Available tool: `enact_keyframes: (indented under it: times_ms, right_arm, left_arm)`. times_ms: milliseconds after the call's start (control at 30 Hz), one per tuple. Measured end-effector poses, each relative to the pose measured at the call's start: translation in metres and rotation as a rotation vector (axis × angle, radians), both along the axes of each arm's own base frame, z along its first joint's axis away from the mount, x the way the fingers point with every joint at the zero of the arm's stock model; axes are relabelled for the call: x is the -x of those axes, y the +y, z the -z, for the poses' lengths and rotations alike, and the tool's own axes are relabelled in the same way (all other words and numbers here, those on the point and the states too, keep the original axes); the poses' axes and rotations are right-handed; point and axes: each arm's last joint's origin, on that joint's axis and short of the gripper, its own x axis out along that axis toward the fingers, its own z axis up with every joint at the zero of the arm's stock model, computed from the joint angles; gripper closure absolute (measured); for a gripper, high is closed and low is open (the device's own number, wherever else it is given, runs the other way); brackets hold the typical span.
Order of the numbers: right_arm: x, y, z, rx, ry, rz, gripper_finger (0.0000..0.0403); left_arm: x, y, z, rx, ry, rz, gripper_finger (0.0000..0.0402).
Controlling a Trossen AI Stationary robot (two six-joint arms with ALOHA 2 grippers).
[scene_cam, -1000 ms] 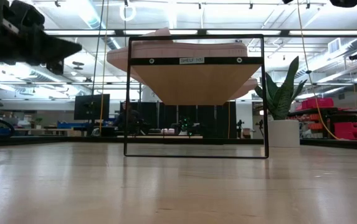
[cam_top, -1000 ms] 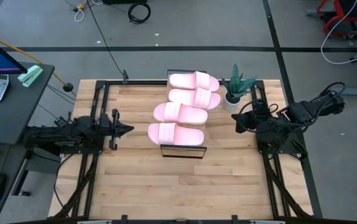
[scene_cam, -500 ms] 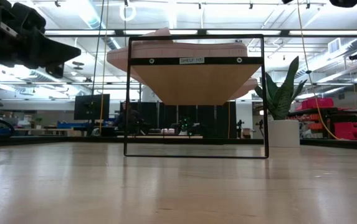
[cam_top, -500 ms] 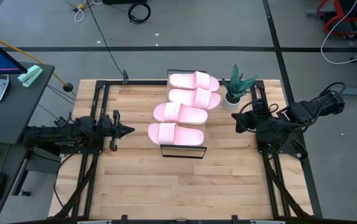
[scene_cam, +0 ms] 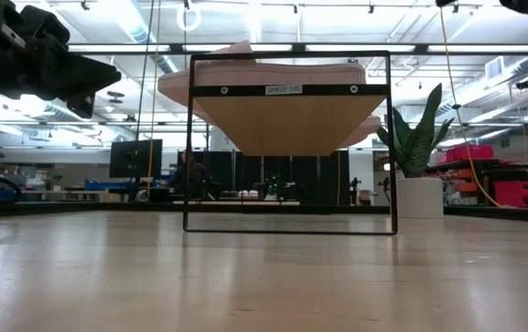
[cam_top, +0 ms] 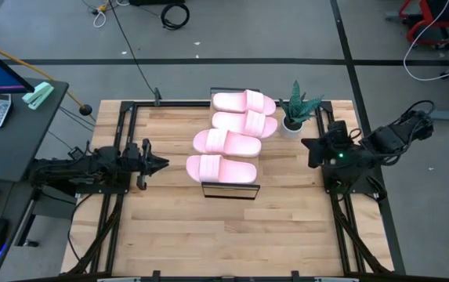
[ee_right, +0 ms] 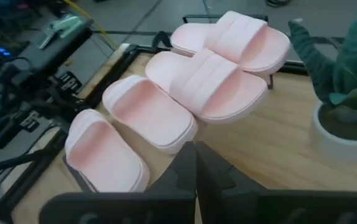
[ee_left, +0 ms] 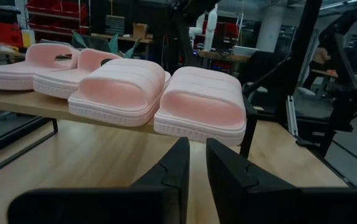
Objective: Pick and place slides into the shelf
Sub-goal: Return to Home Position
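Several pale pink slides [cam_top: 228, 142] lie side by side, soles down, in a row on the shelf [cam_top: 229, 191] at the table's middle, reaching back to its far edge. The left wrist view shows them on the light-wood board [ee_left: 16, 102], and the low view shows the board [scene_cam: 287, 120] on its black frame. My left gripper [cam_top: 161, 164] points level at the nearest slide [ee_left: 200, 102] from the table's left. It stands apart from that slide, with a narrow gap between its fingers [ee_left: 197, 168]. My right gripper [cam_top: 310, 147], right of the shelf, is shut [ee_right: 195, 155] and empty.
A potted plant [cam_top: 295, 113] in a white pot stands just right of the shelf's far end, close to my right gripper. Black frame rails [cam_top: 122, 133] run along the table's left and right sides. Bare tabletop [cam_top: 224, 235] lies in front of the shelf.
My right gripper has drawn back toward the table's right edge, away from the shelf, and has turned a little. The slides and the shelf have stayed where they were.
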Motion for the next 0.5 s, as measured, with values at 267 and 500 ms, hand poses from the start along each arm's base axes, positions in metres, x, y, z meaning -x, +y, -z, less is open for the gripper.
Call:
enact_keyframes:
  times_ms: [267,500]
  right_arm:
    - [0.017,0.01,0.051,-0.088,-0.234,-0.158,0.0403]
    - [0.014,0.011,0.092,-0.072,-0.461,-0.349,0.0403]
  left_arm:
    - [0.0,0.0,-0.001,0.0,-0.008,0.0,0.0344]
    - [0.0,0.0,-0.001,0.0,-0.009,0.0,0.035]
